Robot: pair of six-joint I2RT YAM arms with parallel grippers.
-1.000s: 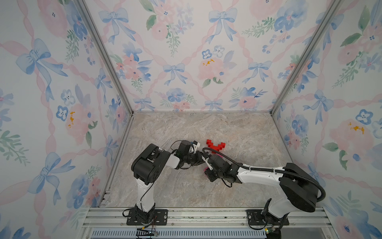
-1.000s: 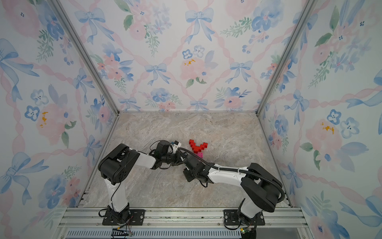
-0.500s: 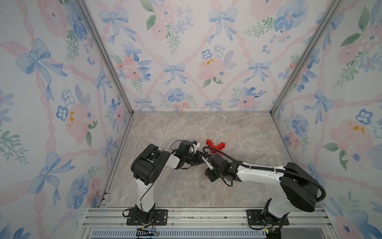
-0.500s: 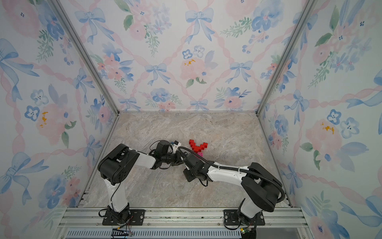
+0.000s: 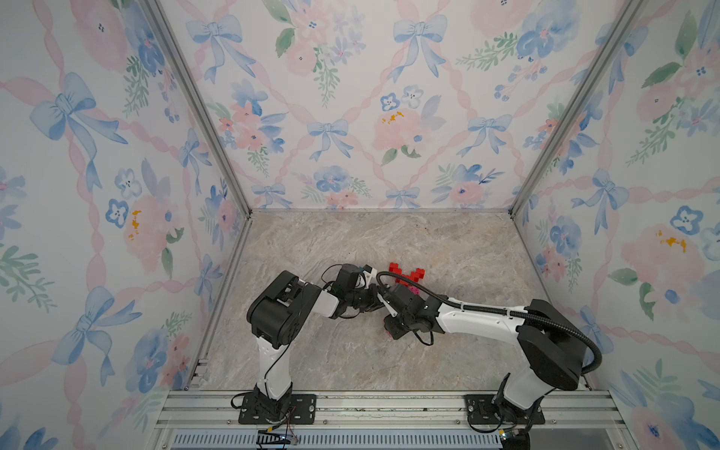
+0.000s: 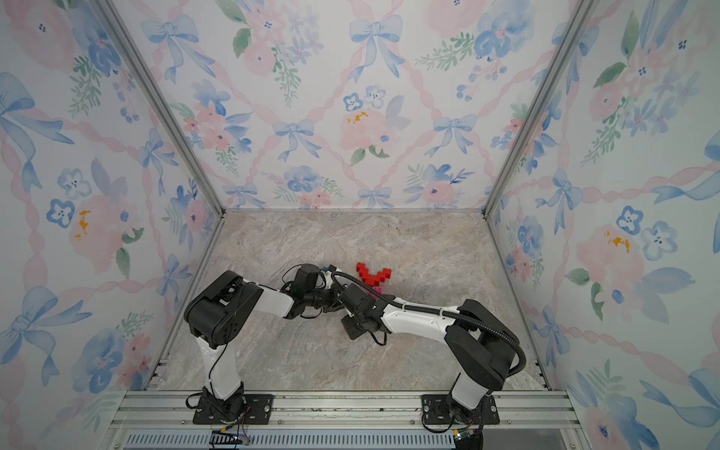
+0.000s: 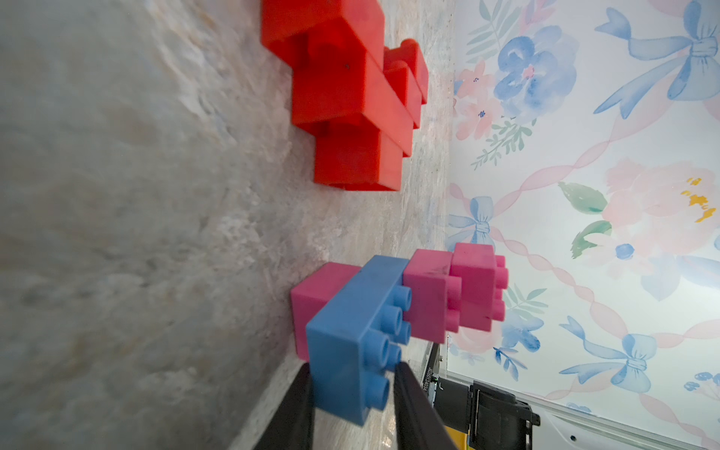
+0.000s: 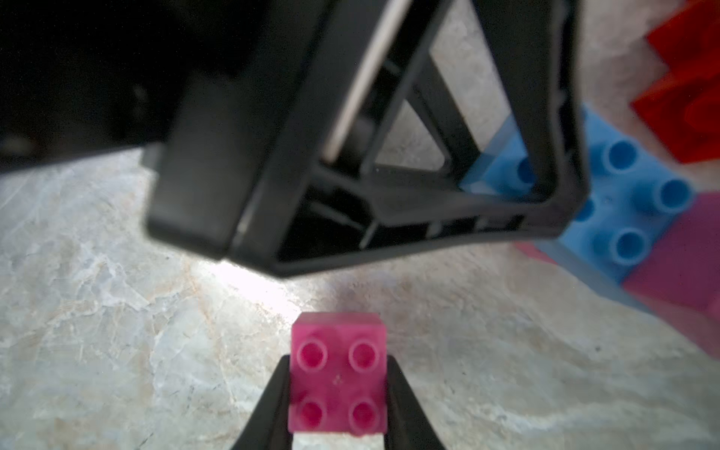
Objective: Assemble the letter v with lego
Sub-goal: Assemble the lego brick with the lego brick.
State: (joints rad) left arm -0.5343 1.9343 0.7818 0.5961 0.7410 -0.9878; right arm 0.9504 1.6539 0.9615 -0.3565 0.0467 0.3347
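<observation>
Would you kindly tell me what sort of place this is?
Most likely a robot test booth, not a home: flowered wall panels in metal framing, a stone-look tabletop, and a left arm and right arm bolted to a front rail.

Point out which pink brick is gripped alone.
The single pink brick pinched in the right gripper. The other pink bricks are joined to the blue brick, which the left gripper holds.

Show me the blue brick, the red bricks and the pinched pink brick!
blue brick [image 7: 339,362]: left wrist view, smooth side.
red bricks [image 6: 374,276]: a top view, cluster's middle.
pinched pink brick [image 8: 338,383]: right wrist view, studded top.
</observation>
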